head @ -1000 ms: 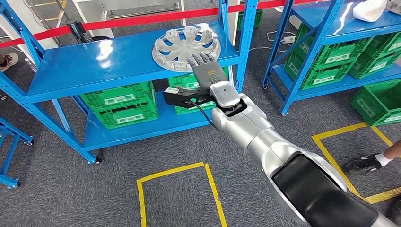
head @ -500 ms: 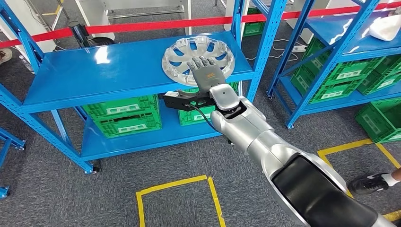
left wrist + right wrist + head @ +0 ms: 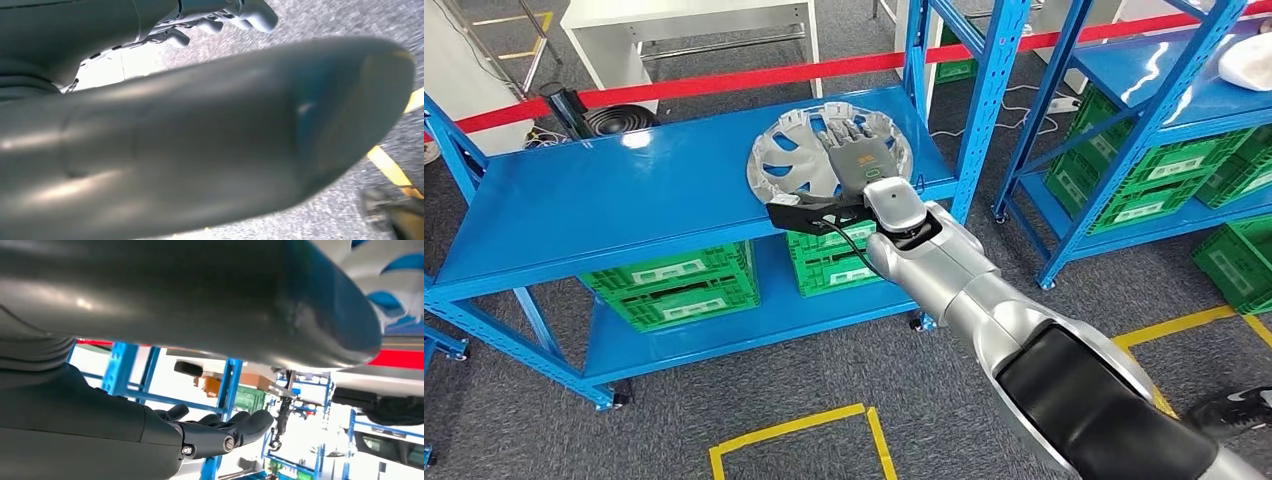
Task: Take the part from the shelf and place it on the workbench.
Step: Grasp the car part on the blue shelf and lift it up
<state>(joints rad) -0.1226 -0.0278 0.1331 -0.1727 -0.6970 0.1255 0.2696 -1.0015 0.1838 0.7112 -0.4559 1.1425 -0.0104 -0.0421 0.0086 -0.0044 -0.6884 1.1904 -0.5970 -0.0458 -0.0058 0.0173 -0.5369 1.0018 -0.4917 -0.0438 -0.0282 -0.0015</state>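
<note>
Blue shelf (image 3: 624,190) | hubcap (image 3: 794,160) at its 2 o'clock corner | right hand (image 3: 859,155) flat above hubcap, fingers (image 3: 844,130) spread, holding nothing | risk: rim slips off edge if pushed.

Wheel covers: you have one silver wheel cover (image 3: 829,152) on the top shelf.
Blue shelving racks: you see several, among them a near rack (image 3: 624,190) and a right-hand rack (image 3: 1144,75).
Green crates under the near rack: four, a left stack of two and a right stack of two.
Red barrier tapes: one red tape (image 3: 724,80).
</note>
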